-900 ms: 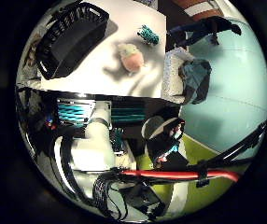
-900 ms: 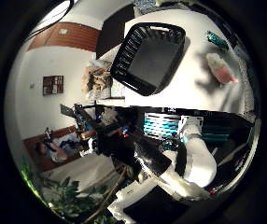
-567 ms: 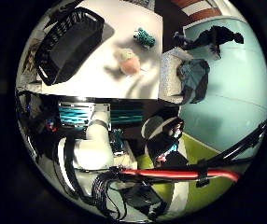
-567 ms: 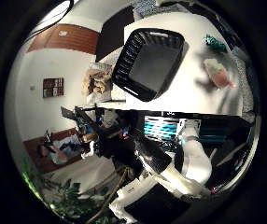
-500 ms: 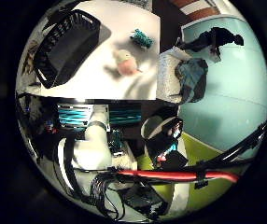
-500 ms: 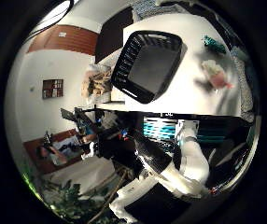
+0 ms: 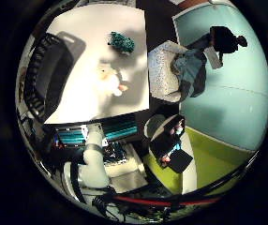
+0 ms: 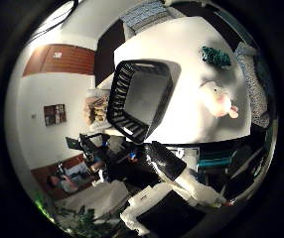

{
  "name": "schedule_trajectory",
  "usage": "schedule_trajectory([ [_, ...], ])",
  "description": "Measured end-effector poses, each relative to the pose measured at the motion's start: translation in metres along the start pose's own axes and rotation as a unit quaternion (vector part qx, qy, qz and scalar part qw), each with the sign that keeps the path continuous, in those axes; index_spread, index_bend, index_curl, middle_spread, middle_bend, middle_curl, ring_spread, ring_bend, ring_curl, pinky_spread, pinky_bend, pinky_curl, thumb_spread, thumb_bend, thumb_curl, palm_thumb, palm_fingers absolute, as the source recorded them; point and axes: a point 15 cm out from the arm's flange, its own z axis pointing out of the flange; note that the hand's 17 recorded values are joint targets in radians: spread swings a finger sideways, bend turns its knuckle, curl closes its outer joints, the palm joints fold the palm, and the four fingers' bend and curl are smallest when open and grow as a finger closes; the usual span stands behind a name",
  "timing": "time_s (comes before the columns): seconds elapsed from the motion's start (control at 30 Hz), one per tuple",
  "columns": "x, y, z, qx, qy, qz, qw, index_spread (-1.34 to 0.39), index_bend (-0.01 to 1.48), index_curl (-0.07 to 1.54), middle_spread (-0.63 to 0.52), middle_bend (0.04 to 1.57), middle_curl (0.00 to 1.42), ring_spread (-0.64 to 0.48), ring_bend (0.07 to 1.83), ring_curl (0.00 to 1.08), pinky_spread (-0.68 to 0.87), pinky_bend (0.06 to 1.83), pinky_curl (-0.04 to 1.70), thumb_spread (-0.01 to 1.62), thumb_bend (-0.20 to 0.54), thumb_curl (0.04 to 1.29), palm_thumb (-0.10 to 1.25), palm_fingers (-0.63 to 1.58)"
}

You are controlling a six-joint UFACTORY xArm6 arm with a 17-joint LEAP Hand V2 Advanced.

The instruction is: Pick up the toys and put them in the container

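A white table (image 7: 78,33) lies far below my hand. On it rests a white and pink plush toy (image 7: 109,79), and a small teal toy (image 7: 121,42) lies a short way beyond it, nearer the far edge. A black slatted basket (image 8: 141,99), the container, stands at the other side of the table with nothing in it. Nothing is held in front of the palm, and all three things lie well away from it. The arm's white body (image 7: 94,159) shows beside the table's near edge.
A grey patterned armchair (image 7: 164,70) with clothes piled on it stands right beside the table, on the toys' side. Teal equipment (image 7: 73,136) sits under the table's near edge. A shelf with packages (image 8: 96,109) stands behind the basket.
Both views have swung round and shifted, so the camera has moved. The plush toy, the teal toy and the basket lie where they were on the table.
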Motion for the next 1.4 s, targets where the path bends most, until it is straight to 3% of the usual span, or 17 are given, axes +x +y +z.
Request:
schedule_trajectory([
  [0.17,0.033,-0.02,0.02,0.0,-0.002,0.038,0.999,-0.29,0.17,0.3,0.06,0.19,0.3,0.22,0.28,0.26,0.46,0.5,0.29,1.11,-0.022,0.33,0.58,0.09],
  [0.67,0.072,0.006,0.13,-0.053,-0.02,0.098,0.994,-0.23,0.16,0.29,0.08,0.19,0.3,0.23,0.3,0.26,0.48,0.5,0.29,1.12,-0.021,0.33,0.57,0.09],
  [1.4,0.078,0.031,0.224,-0.077,-0.027,0.125,0.989,-0.2,0.16,0.29,0.09,0.2,0.31,0.22,0.34,0.26,0.48,0.5,0.29,1.12,-0.021,0.33,0.57,0.14],
])
